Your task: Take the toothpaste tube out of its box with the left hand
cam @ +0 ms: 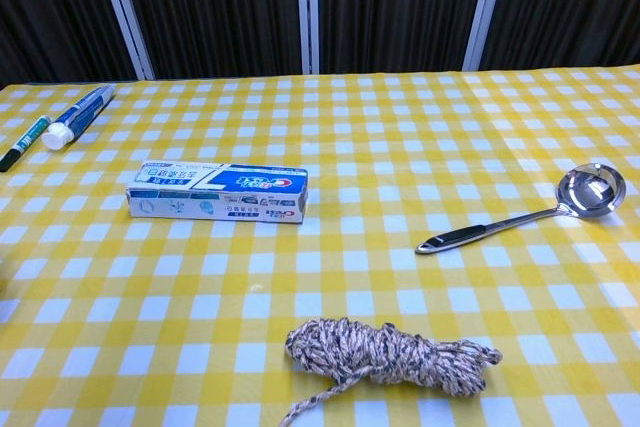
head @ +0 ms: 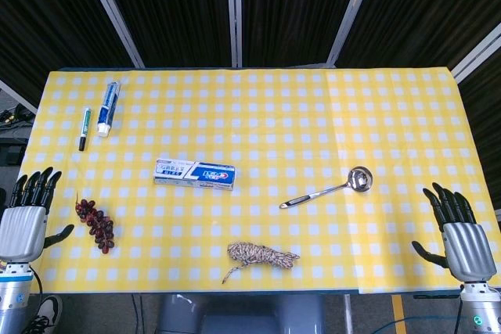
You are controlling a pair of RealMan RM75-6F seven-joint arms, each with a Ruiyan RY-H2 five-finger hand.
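The toothpaste box [head: 195, 173] lies mid-worktop, long axis left to right, closed. The left hand [head: 26, 217] rests open and empty at the near-left edge, nearer the box than the right hand [head: 460, 237], likewise open, near-right.

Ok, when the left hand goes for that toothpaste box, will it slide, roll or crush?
The toothpaste box lies flat on its broad face, so it should not roll. On the smooth checked cloth it will probably slide if nudged. It looks like thin card, so a hard squeeze from the left hand may dent it.
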